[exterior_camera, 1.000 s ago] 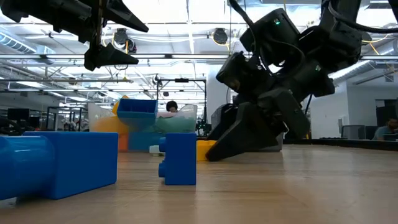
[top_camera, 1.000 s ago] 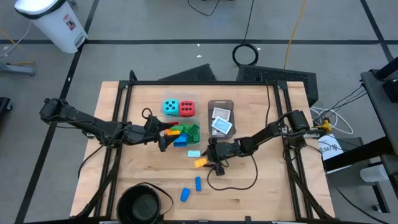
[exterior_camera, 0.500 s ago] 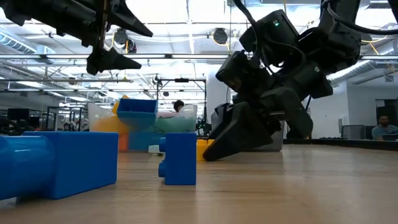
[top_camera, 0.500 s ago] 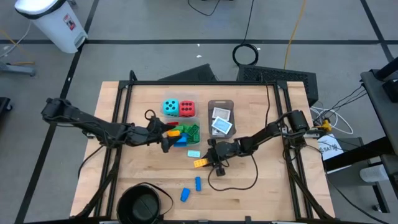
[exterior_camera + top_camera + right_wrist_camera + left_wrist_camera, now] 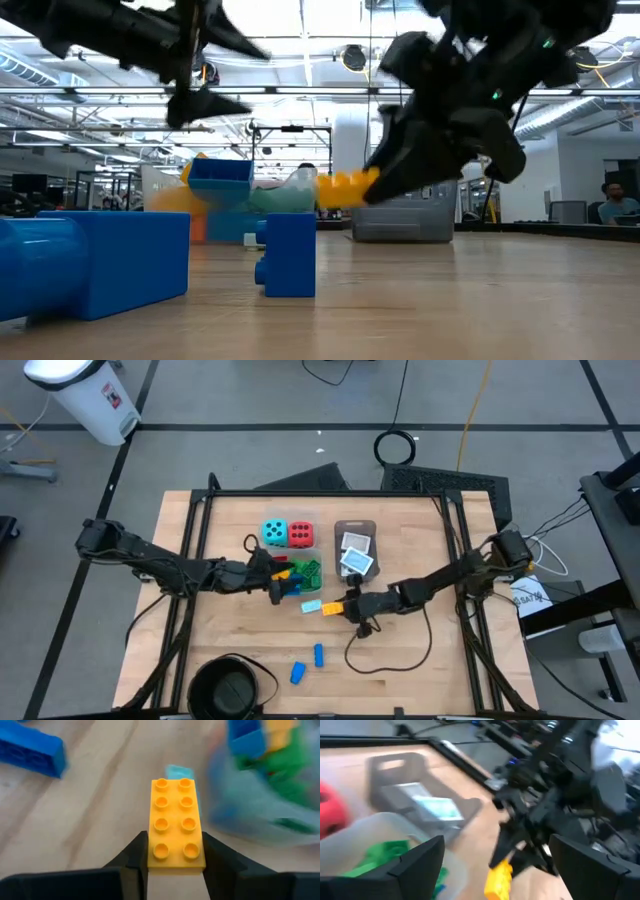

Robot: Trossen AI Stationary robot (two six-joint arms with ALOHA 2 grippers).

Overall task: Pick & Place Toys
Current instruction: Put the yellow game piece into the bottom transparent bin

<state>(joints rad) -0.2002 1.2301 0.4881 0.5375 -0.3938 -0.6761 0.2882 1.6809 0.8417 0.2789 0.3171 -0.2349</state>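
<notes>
Orange brick (image 5: 177,823) sits clamped between the right fingers (image 5: 131,856); left fingers (image 5: 422,860) spread wide, empty.

At centre right, the right gripper (image 5: 372,186) is holding a yellow brick (image 5: 343,186) above the table (image 5: 450,300); two blue bricks (image 5: 95,262) are sitting lower left.

Grey taped floor (image 5: 250,450) — white bin (image 5: 85,395) nearby.
</notes>
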